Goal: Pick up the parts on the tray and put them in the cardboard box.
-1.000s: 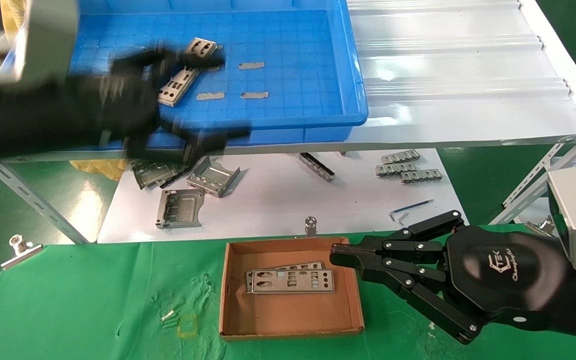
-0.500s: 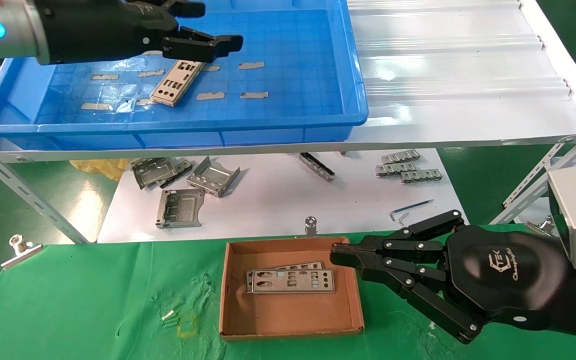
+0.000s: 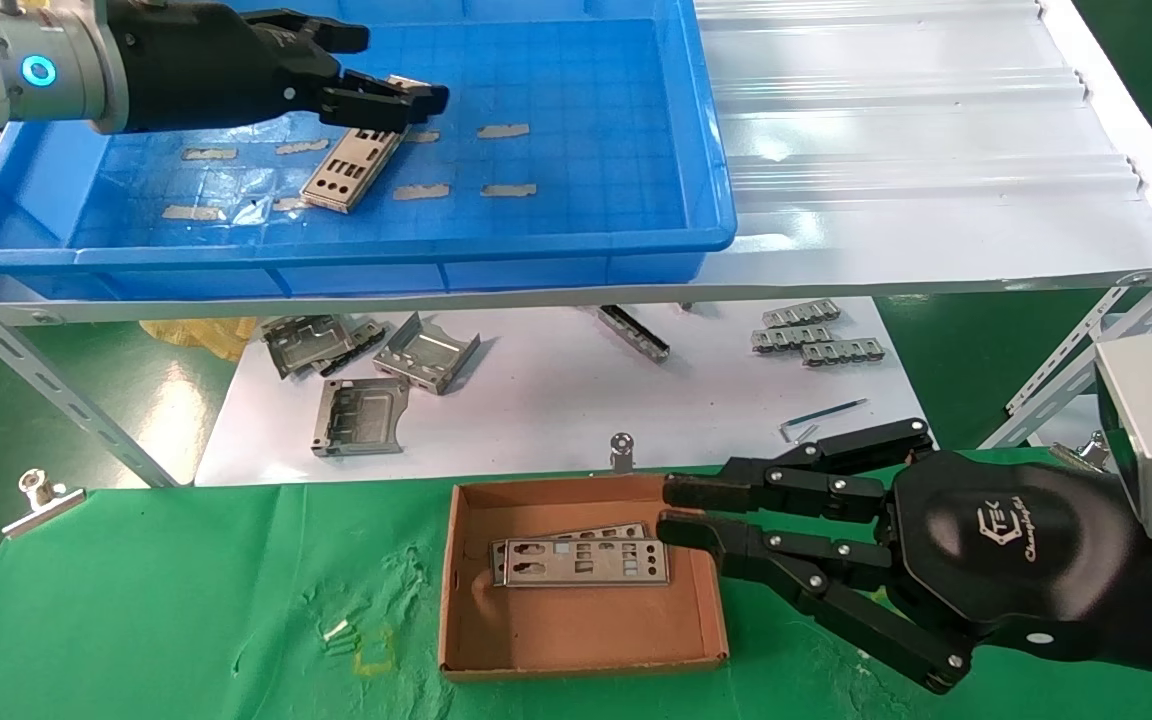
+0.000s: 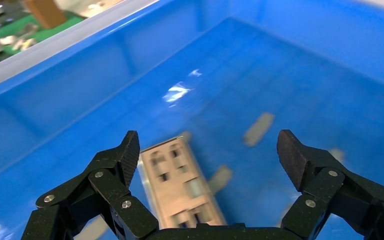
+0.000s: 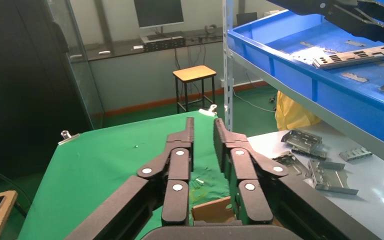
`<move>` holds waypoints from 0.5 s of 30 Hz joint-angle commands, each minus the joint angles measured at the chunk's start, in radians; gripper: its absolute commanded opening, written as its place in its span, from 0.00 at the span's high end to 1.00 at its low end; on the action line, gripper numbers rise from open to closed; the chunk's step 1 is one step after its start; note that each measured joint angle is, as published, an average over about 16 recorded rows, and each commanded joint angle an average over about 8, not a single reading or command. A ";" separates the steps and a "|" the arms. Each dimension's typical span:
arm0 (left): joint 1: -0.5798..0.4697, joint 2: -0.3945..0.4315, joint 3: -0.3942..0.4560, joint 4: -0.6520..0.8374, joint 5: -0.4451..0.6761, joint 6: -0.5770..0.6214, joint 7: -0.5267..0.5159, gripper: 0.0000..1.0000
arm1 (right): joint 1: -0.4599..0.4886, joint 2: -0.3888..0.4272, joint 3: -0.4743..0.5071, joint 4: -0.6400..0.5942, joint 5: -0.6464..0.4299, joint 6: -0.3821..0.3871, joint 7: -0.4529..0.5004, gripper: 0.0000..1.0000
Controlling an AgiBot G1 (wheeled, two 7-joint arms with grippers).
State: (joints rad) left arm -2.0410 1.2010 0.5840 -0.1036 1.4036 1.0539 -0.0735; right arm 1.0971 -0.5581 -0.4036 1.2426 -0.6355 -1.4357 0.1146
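One silver punched plate (image 3: 351,165) lies flat and slanted on the floor of the blue tray (image 3: 536,245). My left gripper (image 3: 398,68) is open and empty, hovering over the plate's far end. In the left wrist view the plate (image 4: 180,185) sits under the gripper (image 4: 210,150), close to one fingertip (image 4: 129,150). Two plates (image 3: 581,560) lie in the cardboard box (image 3: 576,630). My right gripper (image 3: 671,510) hangs at the box's right wall, fingers parted a little, holding nothing. The right wrist view shows the box corner (image 5: 212,210) below that gripper (image 5: 203,125).
Grey tape strips (image 3: 503,130) are stuck on the tray floor. Folded grey brackets (image 3: 361,415) and short slotted strips (image 3: 811,335) lie on the white lower board, with a hex key (image 3: 826,412). Metal clips (image 3: 36,500) hold the green cloth. Slanted shelf struts flank the board.
My left arm swung from the tray's front edge over the tray and is still moving above the plate. My right gripper's fingertips have parted slightly.
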 commanded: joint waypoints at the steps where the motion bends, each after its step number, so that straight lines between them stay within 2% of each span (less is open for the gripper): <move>1: -0.003 0.006 0.002 0.019 0.005 -0.024 0.018 0.00 | 0.000 0.000 0.000 0.000 0.000 0.000 0.000 0.00; 7: -0.003 0.019 0.009 0.065 0.016 -0.062 0.020 0.01 | 0.000 0.000 0.000 0.000 0.000 0.000 0.000 0.00; 10: -0.004 0.022 0.008 0.081 0.014 -0.070 0.013 0.26 | 0.000 0.000 0.000 0.000 0.000 0.000 0.000 0.00; 15: -0.002 0.023 0.001 0.099 0.005 -0.056 -0.006 0.87 | 0.000 0.000 0.000 0.000 0.000 0.000 0.000 0.00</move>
State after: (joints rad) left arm -2.0434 1.2220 0.5862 -0.0084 1.4098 1.0017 -0.0764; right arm 1.0971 -0.5581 -0.4037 1.2426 -0.6355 -1.4357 0.1146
